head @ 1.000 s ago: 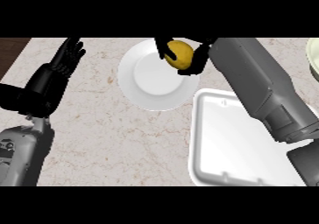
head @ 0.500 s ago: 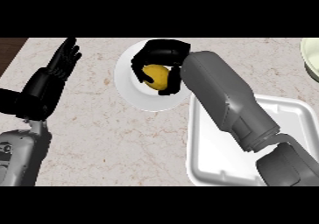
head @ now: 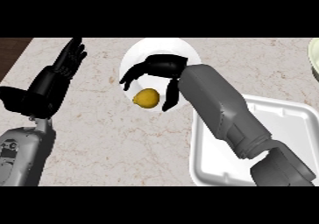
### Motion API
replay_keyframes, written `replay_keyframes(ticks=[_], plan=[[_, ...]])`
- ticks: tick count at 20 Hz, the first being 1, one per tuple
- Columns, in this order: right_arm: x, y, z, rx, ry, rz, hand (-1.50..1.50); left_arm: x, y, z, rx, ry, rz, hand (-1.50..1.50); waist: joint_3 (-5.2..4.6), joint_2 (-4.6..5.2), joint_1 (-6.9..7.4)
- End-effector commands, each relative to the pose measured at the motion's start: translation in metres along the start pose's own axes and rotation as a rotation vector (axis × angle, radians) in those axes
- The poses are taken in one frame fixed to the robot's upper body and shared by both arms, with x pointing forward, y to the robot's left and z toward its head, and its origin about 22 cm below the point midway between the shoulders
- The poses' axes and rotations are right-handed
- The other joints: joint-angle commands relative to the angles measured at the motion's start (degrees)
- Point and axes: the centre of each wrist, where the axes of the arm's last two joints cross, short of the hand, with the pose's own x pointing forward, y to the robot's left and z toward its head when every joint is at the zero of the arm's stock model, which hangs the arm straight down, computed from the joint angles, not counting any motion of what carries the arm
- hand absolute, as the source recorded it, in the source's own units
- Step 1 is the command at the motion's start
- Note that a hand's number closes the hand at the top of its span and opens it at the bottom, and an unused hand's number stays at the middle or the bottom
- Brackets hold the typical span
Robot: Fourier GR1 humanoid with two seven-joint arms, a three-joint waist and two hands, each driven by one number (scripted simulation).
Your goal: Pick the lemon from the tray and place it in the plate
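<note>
The right hand (head: pixel 163 69) has let go since half a second ago: its fingers (head: pixel 129 78), then curled round the lemon (head: pixel 146 98), now spread wide above it, and the yellow fruit lies on the white plate (head: pixel 155 47), near its front rim, seemingly clear of the fingertips. The smooth round plate sits at the far edge of the speckled marble surface (head: pixel 117 140). The white square tray (head: pixel 291 131) lies to the right, partly under the grey forearm. The left hand (head: pixel 49 85) rests open at the left, with bare room between.
</note>
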Motion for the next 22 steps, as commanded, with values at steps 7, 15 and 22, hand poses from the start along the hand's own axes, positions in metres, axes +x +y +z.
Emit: replay_keyframes(ticks=[7,15,22], plan=[[0.001,-0.012,0.003,-0.132,-0.137,-0.386,-1.50,0.010,0.003,-0.005,0.011,-0.003,-0.004,0.00,0.09,-0.08,-0.49],[0.002,-0.043,0.020,-0.224,-0.069,-0.542,-1.50,0.008,0.001,-0.004,0.006,-0.012,0.000,0.00,0.07,0.73,-0.65],[-0.003,-0.070,0.061,-0.310,-0.053,-0.581,-1.50,0.010,-0.007,-0.005,-0.006,-0.038,0.009,0.00,0.18,1.94,0.53]])
